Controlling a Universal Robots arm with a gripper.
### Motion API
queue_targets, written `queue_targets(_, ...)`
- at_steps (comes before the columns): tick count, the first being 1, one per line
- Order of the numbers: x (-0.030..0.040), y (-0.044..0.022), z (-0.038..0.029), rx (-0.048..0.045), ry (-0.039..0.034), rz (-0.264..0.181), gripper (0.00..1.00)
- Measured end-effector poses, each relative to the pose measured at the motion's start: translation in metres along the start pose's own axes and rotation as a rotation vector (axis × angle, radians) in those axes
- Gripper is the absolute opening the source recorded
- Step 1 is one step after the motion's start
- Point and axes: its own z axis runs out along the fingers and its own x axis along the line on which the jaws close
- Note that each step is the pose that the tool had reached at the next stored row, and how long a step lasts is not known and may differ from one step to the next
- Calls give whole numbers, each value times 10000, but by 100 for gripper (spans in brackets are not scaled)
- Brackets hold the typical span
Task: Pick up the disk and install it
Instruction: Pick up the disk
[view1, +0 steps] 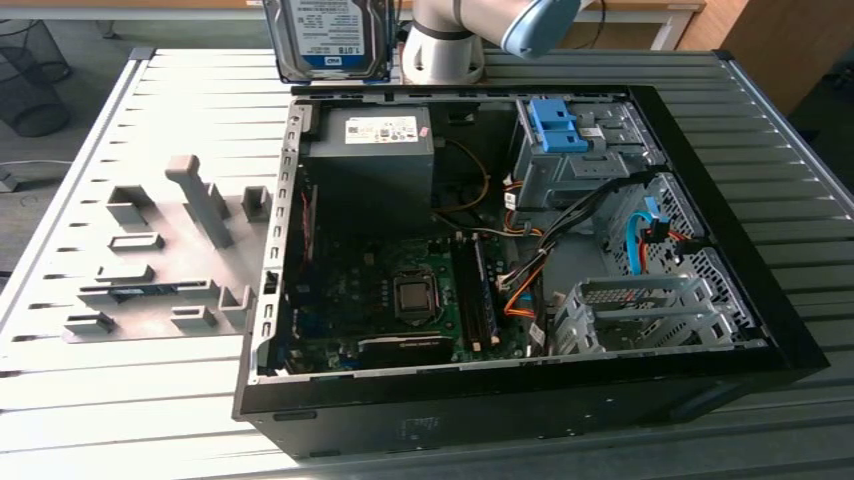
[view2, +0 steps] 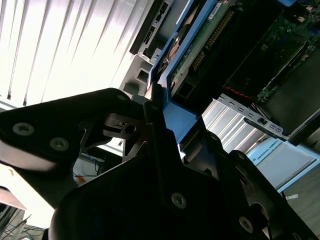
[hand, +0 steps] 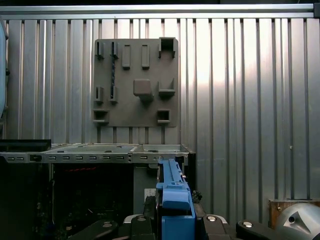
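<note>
The hand is seen clamped on the blue plastic rail of the flat silver metal disk with its white-and-blue label. The disk is held upright over the ribbed grey metal bench, near the far edge of the open black computer case in the exterior view.

Open computer case lies beside a grey fixture plate on slatted table

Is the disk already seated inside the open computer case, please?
No; in the exterior view the disk is upright outside the computer case, beyond its far wall.
</note>
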Motion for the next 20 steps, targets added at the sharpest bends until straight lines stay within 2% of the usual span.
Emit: queue_targets(20,17,-11,0,0,0,0,36)
